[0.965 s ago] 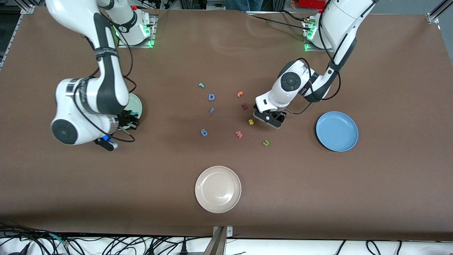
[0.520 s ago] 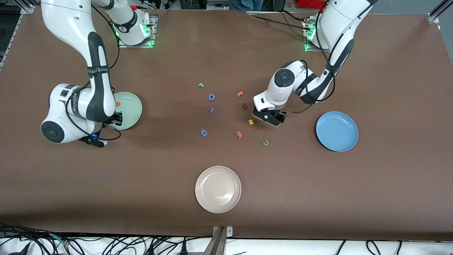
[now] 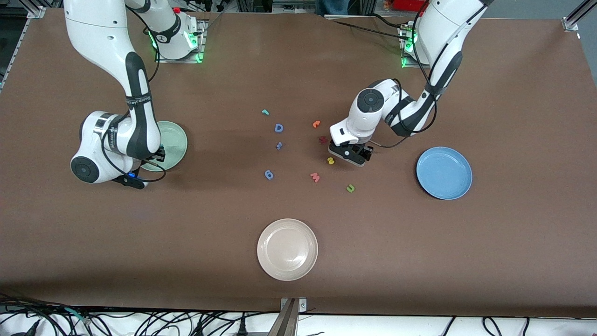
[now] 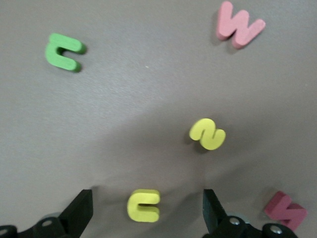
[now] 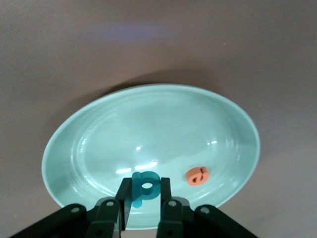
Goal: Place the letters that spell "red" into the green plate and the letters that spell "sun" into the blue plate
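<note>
Over the green plate [image 5: 148, 124], at the right arm's end of the table, the teal "d" [image 5: 143, 187] is clamped by the right gripper [image 5: 143, 198]; the orange "e" [image 5: 197, 175] is already laid inside. The left gripper [image 4: 146, 213] is held wide apart around the yellow "u" [image 4: 143, 205], near the yellow "s" [image 4: 208, 134]. The blue plate [image 3: 444, 172] is seen at the left arm's end.

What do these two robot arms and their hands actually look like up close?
Both arms are glossy white with rounded segments, dark grey joint bands and round dark caps on the joints. Thin black cables loop along each arm. Green lights glow at both bases. The left hand and the right hand are black, each with two flat black fingers; a small blue part sits near the right wrist.
</note>
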Controlling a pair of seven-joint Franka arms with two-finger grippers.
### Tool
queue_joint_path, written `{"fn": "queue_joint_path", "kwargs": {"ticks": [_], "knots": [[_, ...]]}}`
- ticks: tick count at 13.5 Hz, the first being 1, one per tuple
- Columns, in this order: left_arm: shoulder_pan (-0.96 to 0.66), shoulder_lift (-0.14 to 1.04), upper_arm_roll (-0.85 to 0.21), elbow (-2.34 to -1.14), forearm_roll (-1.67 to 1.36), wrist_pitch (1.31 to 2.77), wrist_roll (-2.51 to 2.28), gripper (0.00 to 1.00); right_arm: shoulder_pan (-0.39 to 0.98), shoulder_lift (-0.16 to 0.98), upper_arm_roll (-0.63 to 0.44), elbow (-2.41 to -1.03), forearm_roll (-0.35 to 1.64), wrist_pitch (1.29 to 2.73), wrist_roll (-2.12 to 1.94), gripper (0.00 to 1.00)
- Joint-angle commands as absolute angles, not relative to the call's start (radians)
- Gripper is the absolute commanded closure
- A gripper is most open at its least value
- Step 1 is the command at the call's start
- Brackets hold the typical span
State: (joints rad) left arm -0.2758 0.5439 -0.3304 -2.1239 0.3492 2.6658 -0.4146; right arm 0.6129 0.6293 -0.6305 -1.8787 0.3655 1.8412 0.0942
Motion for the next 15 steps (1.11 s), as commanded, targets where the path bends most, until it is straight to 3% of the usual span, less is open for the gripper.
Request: {"fn": "queue_joint_path", "kwargs": {"ticks": [1,5,7,10,12,13,15], "knots": [[-0.290,0.563,-0.318,-2.105,0.383,2.668,-0.445,0.11,0.623,0.647,-0.630,-1.891,0.399,1.861,0.072,0.95],[-0.290,0.561,-0.311,-2.105,0.408,2.668,-0.459,0.38,0.621,0.679,-0.617,-1.893,0.400,1.876,0.072,0.92],[-0.291,0.563,-0.310,-2.105,0.436,2.663,-0.480,0.56,0.621,0.681,-0.617,-1.894,0.400,1.876,0.072,0.84],[-0.296,0.578,-0.310,-2.105,0.533,2.661,-0.576,0.64,0.621,0.677,-0.617,-1.891,0.400,1.868,0.074,0.37],[-0.296,0.586,-0.310,-2.105,0.639,2.663,-0.719,0.75,0.626,0.645,-0.621,-1.882,0.400,1.838,0.092,0.21],[-0.295,0.589,-0.310,-2.105,0.676,2.663,-0.754,0.75,0.627,0.625,-0.626,-1.864,0.402,1.804,0.097,0.13],[-0.295,0.592,-0.310,-2.105,0.686,2.663,-0.759,0.76,0.632,0.583,-0.626,-1.812,0.403,1.706,0.190,0.13]]}}
